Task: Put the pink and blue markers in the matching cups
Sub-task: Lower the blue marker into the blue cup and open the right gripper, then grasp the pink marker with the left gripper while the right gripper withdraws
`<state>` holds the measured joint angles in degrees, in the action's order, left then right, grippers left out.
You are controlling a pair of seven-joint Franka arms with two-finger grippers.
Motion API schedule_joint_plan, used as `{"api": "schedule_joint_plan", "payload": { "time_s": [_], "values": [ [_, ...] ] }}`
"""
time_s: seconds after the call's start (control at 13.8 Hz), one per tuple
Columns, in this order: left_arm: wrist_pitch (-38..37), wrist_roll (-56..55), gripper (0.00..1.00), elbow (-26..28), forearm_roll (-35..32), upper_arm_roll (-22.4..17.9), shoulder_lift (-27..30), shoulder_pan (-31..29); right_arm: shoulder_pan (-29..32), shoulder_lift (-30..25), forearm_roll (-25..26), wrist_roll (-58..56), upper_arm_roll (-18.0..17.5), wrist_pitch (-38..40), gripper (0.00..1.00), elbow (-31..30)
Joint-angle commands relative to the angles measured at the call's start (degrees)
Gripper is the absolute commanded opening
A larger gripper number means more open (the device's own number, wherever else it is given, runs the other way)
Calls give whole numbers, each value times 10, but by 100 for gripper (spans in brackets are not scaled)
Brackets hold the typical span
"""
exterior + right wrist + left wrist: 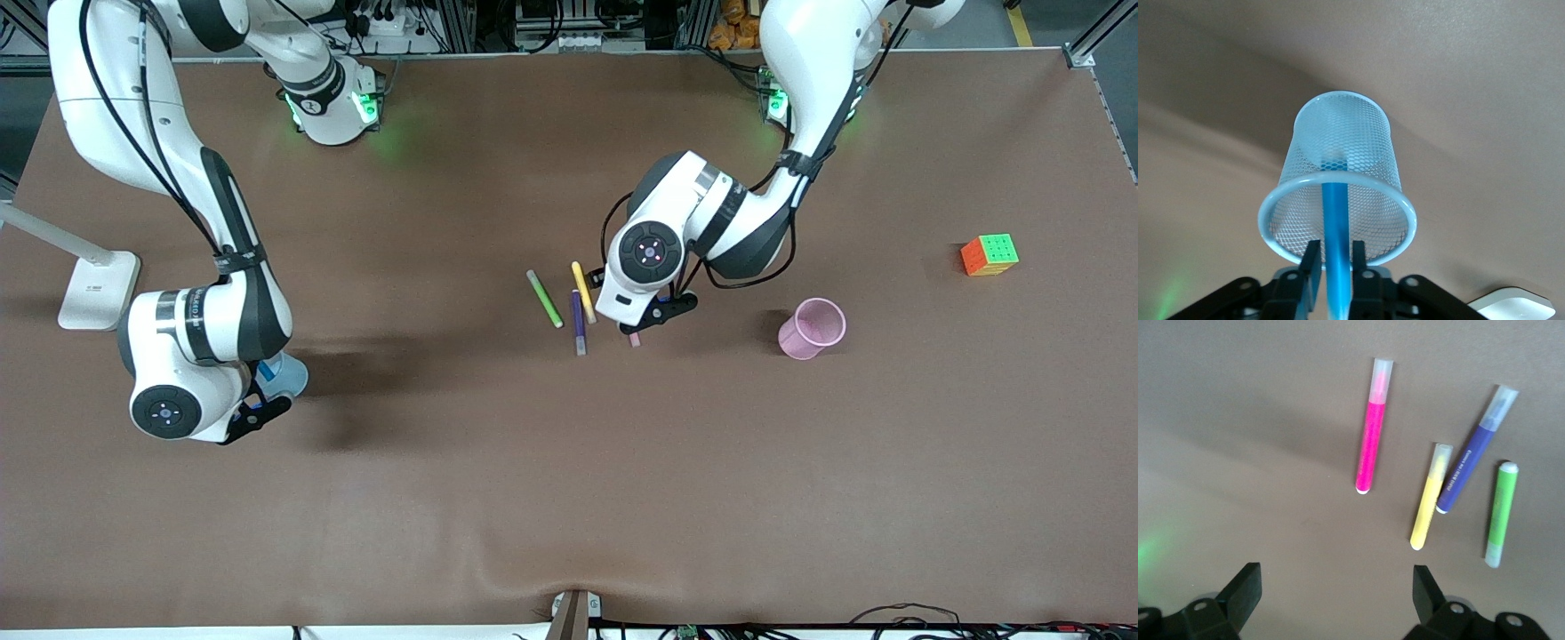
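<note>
The left hand point(1338, 587) hangs over the pink pen point(1371, 433), with its fingers spread wide. The pen lies flat on the desk point(569, 498), in the middle of the front view. The pink cup point(812, 328) stands toward the left arm's end.

The pen looks light, hard and smooth, so it may roll. I would pinch it across its middle.

The right hand point(1336, 267) is letting go of the blue pen point(1336, 227), whose tip stands in the blue cup point(1401, 207).
</note>
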<state>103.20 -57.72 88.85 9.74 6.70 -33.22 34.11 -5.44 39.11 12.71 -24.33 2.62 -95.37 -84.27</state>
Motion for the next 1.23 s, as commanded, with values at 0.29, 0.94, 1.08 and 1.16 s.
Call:
{"api": "schedule_joint_plan", "payload": {
  "time_s": [0.29,0.94,1.08,1.16],
  "values": [
    [9,-8,100,0,11,0,-50,6,9,0,11,-1,-10,4,56,21],
    [50,41,100,-1,20,-2,-96,-21,46,-18,-64,3,-11,4,76,78],
    [57,48,100,-1,19,-2,-103,-25,46,-25,-72,14,-11,6,79,81],
    [60,53,100,-2,19,-2,-106,-27,50,-42,-84,21,-11,7,84,80]
  ]
}}
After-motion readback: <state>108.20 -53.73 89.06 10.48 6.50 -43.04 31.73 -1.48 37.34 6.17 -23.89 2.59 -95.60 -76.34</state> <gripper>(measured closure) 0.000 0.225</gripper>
